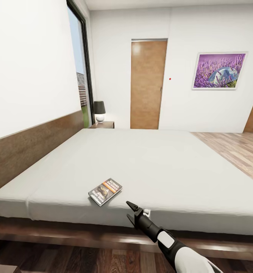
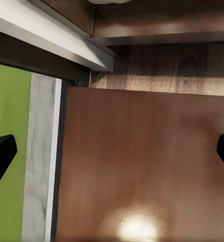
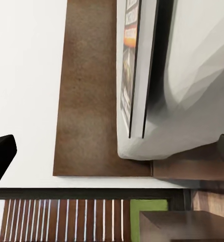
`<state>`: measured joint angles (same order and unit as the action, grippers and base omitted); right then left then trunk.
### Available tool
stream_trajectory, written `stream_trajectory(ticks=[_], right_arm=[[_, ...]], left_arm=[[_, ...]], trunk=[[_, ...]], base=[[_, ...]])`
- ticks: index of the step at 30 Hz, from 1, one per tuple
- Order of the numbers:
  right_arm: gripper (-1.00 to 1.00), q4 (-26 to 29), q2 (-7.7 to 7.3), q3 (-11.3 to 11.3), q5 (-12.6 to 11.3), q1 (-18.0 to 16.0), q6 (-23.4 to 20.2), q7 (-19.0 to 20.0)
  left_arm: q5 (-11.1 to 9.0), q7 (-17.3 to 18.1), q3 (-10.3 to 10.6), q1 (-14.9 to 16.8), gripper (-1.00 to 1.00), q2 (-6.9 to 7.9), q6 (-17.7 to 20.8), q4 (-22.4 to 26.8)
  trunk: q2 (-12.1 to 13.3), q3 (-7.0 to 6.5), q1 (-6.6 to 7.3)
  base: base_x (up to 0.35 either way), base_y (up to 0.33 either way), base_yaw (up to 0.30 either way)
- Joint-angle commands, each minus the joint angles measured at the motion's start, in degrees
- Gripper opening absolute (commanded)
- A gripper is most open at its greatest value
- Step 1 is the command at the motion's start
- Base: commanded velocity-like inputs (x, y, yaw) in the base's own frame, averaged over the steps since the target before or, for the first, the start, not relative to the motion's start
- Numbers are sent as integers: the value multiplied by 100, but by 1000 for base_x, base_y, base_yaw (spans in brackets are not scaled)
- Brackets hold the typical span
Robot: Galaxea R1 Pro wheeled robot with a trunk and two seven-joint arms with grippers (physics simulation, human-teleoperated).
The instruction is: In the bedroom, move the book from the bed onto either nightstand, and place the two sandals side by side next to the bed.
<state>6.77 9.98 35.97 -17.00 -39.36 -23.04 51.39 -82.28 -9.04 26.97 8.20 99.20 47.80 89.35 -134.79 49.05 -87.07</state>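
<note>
Over at the left, a small lamp is sitting on the far nightstand by the window. The left gripper is hanging wide open and empty over a glossy reddish-brown cabinet top. The paperback book, dark with an orange band, is lying flat near the bed's front edge. Just beside it, the right gripper is reaching in, jaws apart, holding nothing. Beyond are standing a wooden door and a lavender picture.

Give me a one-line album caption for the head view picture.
Right gripper, jaws open, reaches toward the book lying near the edge of the bed.
</note>
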Motion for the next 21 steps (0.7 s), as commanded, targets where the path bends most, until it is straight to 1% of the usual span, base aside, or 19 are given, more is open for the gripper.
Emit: stream_trajectory(ticks=[1, 6, 14, 21], right_arm=[[100, 8, 2, -14, -42, -1, -60, -2], [100, 14, 2, -45, -25, -5, -85, -8], [100, 38, 2, -319, 49, -24, -108, -7], [100, 42, 2, -383, 61, -33, -111, 8]], left_arm=[[-59, -54, 36, 41, 100, 1, 10, 10], [-60, -54, 36, 41, 100, 2, 10, 10], [-60, -54, 36, 41, 100, 2, 10, 8], [-60, -54, 36, 41, 100, 2, 10, 9]], trunk=[[-2, 6, 1], [-2, 6, 1], [-2, 6, 1], [-2, 6, 1]], base=[[0, 0, 0], [0, 0, 0], [0, 0, 0], [0, 0, 0]])
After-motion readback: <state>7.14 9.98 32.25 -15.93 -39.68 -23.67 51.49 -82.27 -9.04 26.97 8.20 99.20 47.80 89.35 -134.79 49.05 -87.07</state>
